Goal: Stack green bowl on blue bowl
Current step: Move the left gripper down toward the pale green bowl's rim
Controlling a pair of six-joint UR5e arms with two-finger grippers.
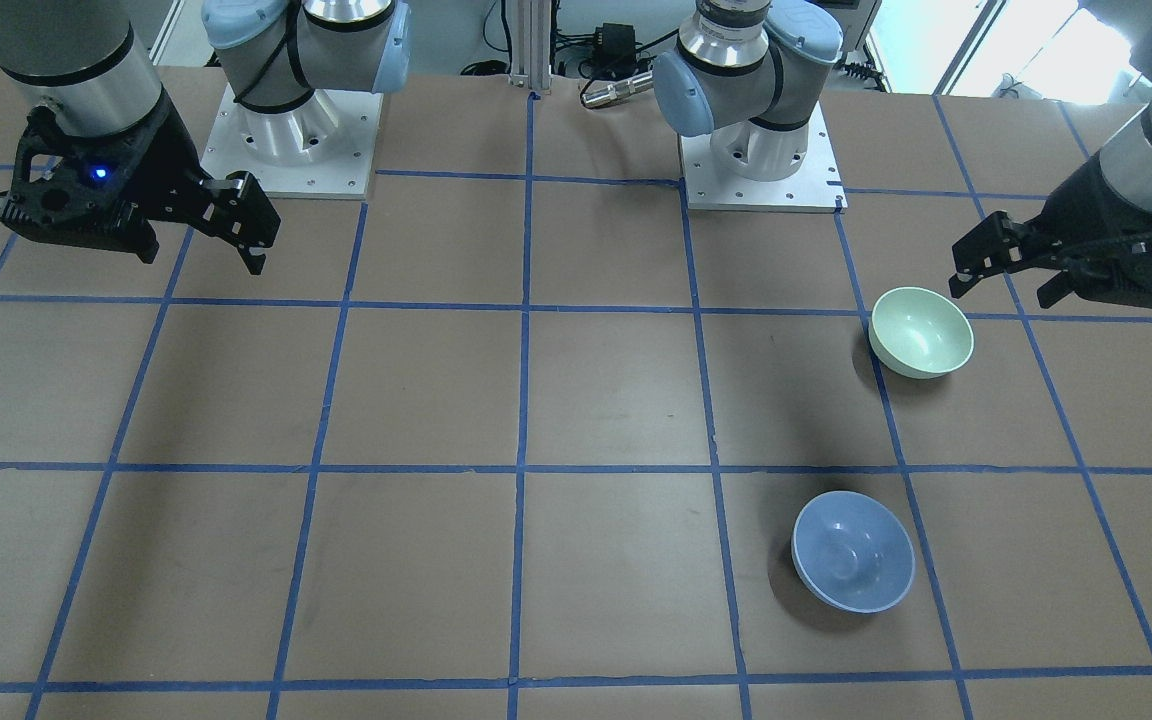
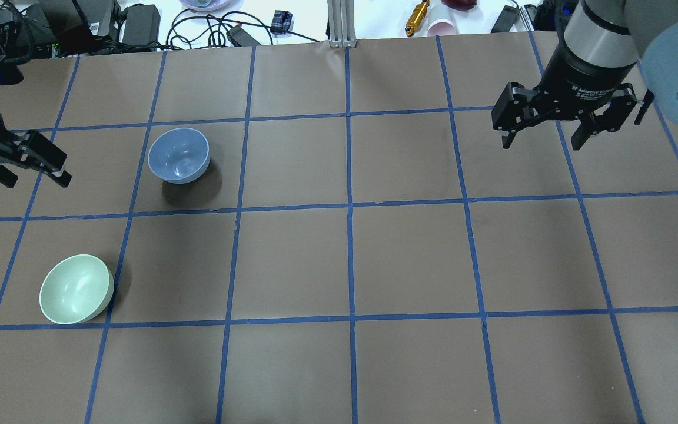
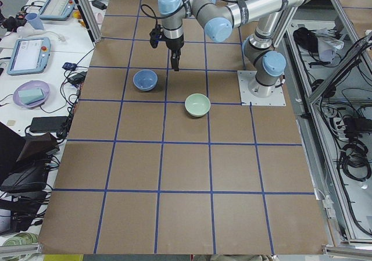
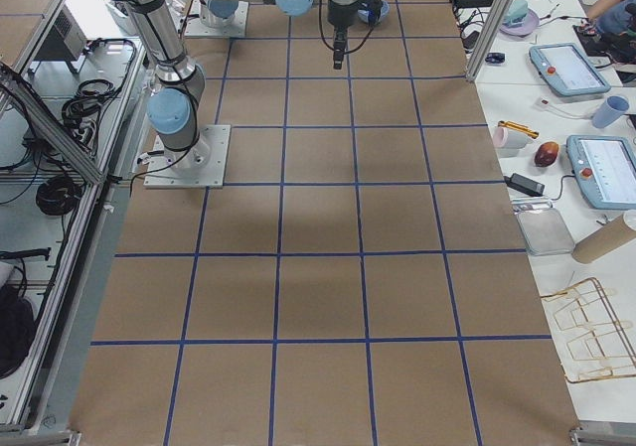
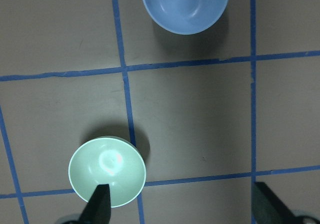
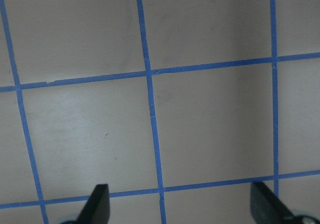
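A brown paper-covered desk (image 2: 409, 259) is marked into squares by blue tape lines (image 2: 349, 176). Both bowls stand on its left side, well in from every edge.

The green bowl (image 2: 75, 290) sits upright, mouth up, on the side toward the robot's edge. The blue bowl (image 2: 178, 155) is also upright and empty. It stands well apart from the green one, farther toward the operators' edge. With both mouths facing up, the green bowl should nest straight into the blue one without being turned.

The left gripper (image 1: 1001, 290) hangs above the desk near the green bowl, with its fingers spread wide and nothing between them. That wide opening looks ready to take the bowl by its rim. It has not touched the bowl yet.

In the left wrist view, one of the fingers (image 5: 101, 204) overlaps the rim of the green bowl (image 5: 107, 170). The other finger is far across, over bare paper. So the bowl lies below and off to one side, not centred in the gap. The blue bowl (image 5: 185, 7) shows at the top of that view.

The right gripper (image 2: 542, 143) hovers over bare paper on the right side of the desk, its fingers also apart and empty. It appears to be kept clear of the work.
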